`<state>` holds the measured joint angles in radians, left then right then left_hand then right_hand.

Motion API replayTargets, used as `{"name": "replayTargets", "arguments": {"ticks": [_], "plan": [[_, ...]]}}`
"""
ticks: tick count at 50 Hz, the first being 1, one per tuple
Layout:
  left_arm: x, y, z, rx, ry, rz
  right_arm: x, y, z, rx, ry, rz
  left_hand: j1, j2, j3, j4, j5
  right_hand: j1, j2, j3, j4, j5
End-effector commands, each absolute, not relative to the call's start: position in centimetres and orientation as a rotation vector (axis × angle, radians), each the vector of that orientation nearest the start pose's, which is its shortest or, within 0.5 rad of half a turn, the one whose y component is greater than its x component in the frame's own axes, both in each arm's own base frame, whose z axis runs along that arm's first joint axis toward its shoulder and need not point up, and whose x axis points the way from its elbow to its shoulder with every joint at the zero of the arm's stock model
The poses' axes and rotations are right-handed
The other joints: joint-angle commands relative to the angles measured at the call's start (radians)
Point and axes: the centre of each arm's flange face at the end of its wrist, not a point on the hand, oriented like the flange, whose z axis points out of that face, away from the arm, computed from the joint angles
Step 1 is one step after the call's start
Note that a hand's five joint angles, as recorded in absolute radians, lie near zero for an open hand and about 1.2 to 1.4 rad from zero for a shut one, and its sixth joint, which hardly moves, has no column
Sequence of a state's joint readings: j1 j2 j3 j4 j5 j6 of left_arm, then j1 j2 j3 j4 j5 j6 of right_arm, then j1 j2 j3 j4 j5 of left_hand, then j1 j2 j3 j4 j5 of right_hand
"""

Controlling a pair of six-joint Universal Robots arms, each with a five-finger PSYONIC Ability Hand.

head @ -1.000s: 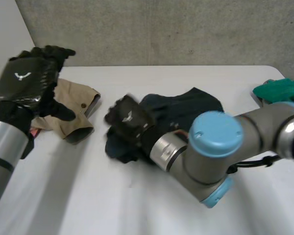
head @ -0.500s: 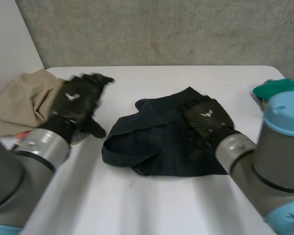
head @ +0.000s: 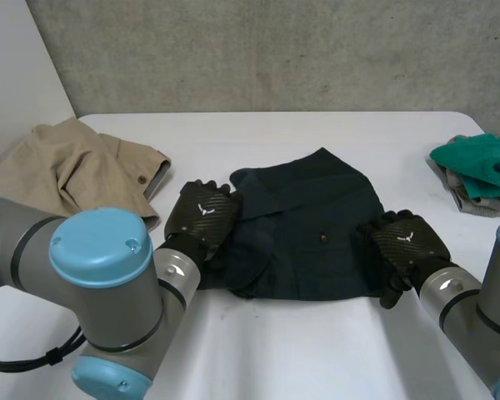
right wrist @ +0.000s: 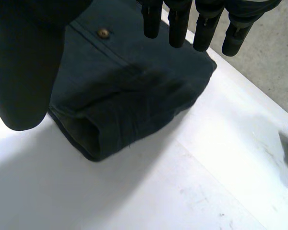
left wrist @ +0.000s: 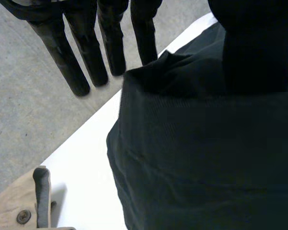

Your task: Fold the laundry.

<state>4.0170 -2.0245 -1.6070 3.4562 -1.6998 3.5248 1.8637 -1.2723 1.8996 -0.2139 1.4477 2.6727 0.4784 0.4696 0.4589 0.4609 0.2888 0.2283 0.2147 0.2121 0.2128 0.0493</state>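
One dark garment (head: 304,237) is laid between the hands and is judged partly folded. The left hand (head: 202,212) and right hand (head: 408,243) are placed at its side edges, fingers straight, nothing gripped. A tan garment (head: 75,171) and a green garment (head: 475,162), farther out, are left crumpled.

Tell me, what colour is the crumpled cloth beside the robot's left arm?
Tan, like sand. The crumpled cloth shows best in the head view.

This looks like a robotics lab: grey robot arms (head: 100,275) at a plain white worktop (head: 300,350), rough concrete wall (head: 275,50) across the frame's top.
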Motion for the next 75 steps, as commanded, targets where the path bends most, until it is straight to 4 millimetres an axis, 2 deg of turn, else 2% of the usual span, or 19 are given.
{"name": "replayTargets", "arguments": {"ticks": [1,6,10,13,15,21,28,35,36,38,39,41,49,57,62,65,67,69,75], "plan": [[-33.0,-21.4,17.1,1.156,2.18,-2.09,22.2,-25.1,12.7,-1.072,2.399,-1.721,0.684,0.693,0.704,0.702,0.699,0.211,0.225,0.227,0.227,0.216],[-32.7,-22.1,17.8,1.081,2.159,-2.101,21.9,-26.6,12.7,-1.067,2.38,-1.811,0.918,0.927,0.937,0.935,0.933,1.166,1.18,1.182,1.181,1.17],[-31.5,-22.8,18.8,0.97,2.146,-2.083,21.5,-28.5,13.8,-1.107,2.342,-1.954,0.918,0.927,0.937,0.935,0.933,1.168,1.182,1.184,1.183,1.172],[-30.4,-22.3,21.1,0.894,2.125,-2.134,21.5,-30.4,15.3,-1.187,2.286,-2.087,0.918,0.927,0.937,0.935,0.933,1.168,1.182,1.184,1.183,1.172],[-29.1,-20.9,22.8,0.863,2.116,-2.172,21.4,-32.2,16.3,-1.241,2.265,-2.178,0.918,0.927,0.937,0.935,0.933,1.168,1.182,1.184,1.183,1.172],[-27.8,-18.3,23.9,0.806,2.191,-2.247,22.2,-37.3,19.1,-1.242,2.201,-2.422,0.918,0.927,0.937,0.935,0.933,1.168,1.182,1.184,1.183,1.172],[-27.1,-15.8,21.8,0.866,2.321,-2.198,23.9,-42.5,19.3,-1.22,2.056,-2.568,0.918,0.927,0.937,0.935,0.933,1.168,1.182,1.184,1.183,1.172],[-27.8,-14.4,18.7,1.005,2.443,-2.082,24.8,-45.0,15.7,-1.217,2.0,-2.584,0.918,0.927,0.937,0.935,0.933,1.149,1.162,1.165,1.164,1.153],[-27.9,-14.5,18.4,1.007,2.448,-2.071,24.9,-45.1,15.5,-1.216,2.0,-2.584,0.918,0.927,0.937,0.935,0.933,0.852,0.866,0.868,0.867,0.856],[-28.1,-14.8,18.2,1.001,2.449,-2.056,24.9,-44.9,15.1,-1.221,2.015,-2.565,0.605,0.614,0.625,0.623,0.62,0.075,0.089,0.091,0.09,0.079],[-28.2,-15.0,18.4,0.995,2.442,-2.066,24.8,-44.5,14.7,-1.23,2.043,-2.534,0.465,0.473,0.484,0.482,0.48,-0.054,-0.04,-0.038,-0.038,-0.049],[-28.2,-15.6,18.8,0.968,2.427,-2.085,24.5,-43.8,14.8,-1.232,2.08,-2.504,0.104,0.113,0.124,0.122,0.119,-0.054,-0.04,-0.038,-0.038,-0.049],[-27.5,-18.1,20.6,0.829,2.353,-2.155,21.5,-38.4,20.1,-1.147,2.212,-2.372,-0.224,-0.215,-0.204,-0.206,-0.208,-0.054,-0.04,-0.038,-0.038,-0.049],[-27.2,-18.2,23.5,0.781,2.277,-2.281,20.1,-31.5,23.5,-1.158,2.263,-2.115,-0.224,-0.215,-0.204,-0.206,-0.209,-0.054,-0.04,-0.038,-0.038,-0.049],[-27.0,-16.8,23.9,0.871,2.24,-2.288,19.4,-26.4,22.8,-1.204,2.356,-1.755,-0.142,-0.133,-0.122,-0.124,-0.127,0.076,0.09,0.093,0.092,0.081],[-27.0,-15.3,22.9,1.027,2.224,-2.24,19.1,-23.8,21.4,-1.21,2.41,-1.558,-0.115,-0.106,-0.096,-0.098,-0.1,0.188,0.202,0.204,0.203,0.192],[-27.9,-12.2,21.3,1.365,2.157,-2.191,19.0,-22.3,20.1,-1.211,2.427,-1.47,-0.086,-0.077,-0.066,-0.068,-0.071,0.194,0.208,0.21,0.21,0.199],[-28.2,-10.6,20.2,1.528,2.127,-2.145,19.0,-21.5,19.1,-1.218,2.428,-1.43,-0.068,-0.06,-0.049,-0.051,-0.053,0.212,0.225,0.228,0.227,0.216],[-28.1,-9.5,17.4,1.67,2.135,-2.011,19.0,-20.6,16.3,-1.226,2.39,-1.502,0.066,0.075,0.086,0.084,0.081,0.297,0.31,0.313,0.312,0.301]]}}
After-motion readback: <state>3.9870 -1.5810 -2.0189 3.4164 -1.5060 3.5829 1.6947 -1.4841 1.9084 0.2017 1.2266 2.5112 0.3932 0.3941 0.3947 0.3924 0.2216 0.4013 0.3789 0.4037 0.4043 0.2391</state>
